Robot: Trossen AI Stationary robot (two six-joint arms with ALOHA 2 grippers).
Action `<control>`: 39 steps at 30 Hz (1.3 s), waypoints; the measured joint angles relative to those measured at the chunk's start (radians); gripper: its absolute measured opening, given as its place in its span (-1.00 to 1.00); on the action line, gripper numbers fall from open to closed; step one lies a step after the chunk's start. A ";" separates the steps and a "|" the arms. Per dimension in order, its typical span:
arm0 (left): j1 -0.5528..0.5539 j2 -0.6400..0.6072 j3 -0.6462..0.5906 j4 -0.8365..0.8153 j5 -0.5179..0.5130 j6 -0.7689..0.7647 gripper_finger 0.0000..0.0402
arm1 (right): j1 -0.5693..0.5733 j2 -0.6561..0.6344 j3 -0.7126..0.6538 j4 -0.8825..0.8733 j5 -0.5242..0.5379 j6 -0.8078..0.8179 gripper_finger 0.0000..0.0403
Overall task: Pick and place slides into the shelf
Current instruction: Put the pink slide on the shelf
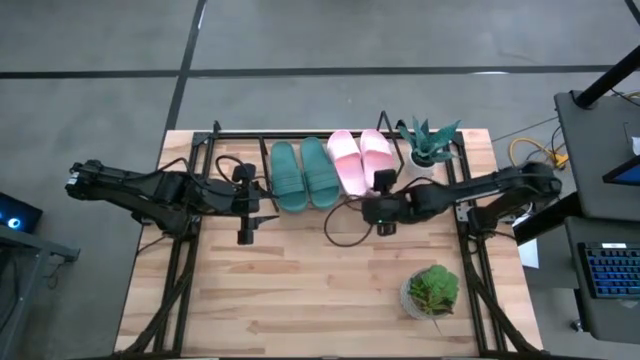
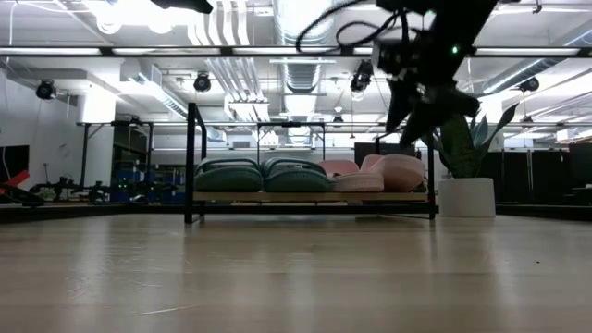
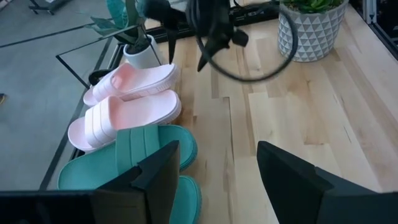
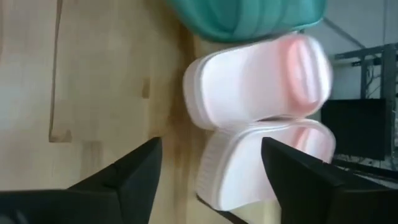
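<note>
Left arm: reaches in from the table's left side, extended roughly level toward the centre, its wrist turned so the left gripper (image 1: 246,236) points right and slants down. Its fingers (image 3: 292,180) stand parted with a clear gap between them, holding nothing. Right arm: reaches in from the right side, elbow bent, raised above the table. The right gripper (image 1: 384,181) points left and slants down, its fingers (image 4: 134,174) spread wide and empty.
</note>
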 joint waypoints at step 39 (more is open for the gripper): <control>0.000 0.012 -0.001 -0.003 0.000 -0.003 -0.01 | -0.064 0.127 -0.056 -0.096 0.146 0.007 -0.81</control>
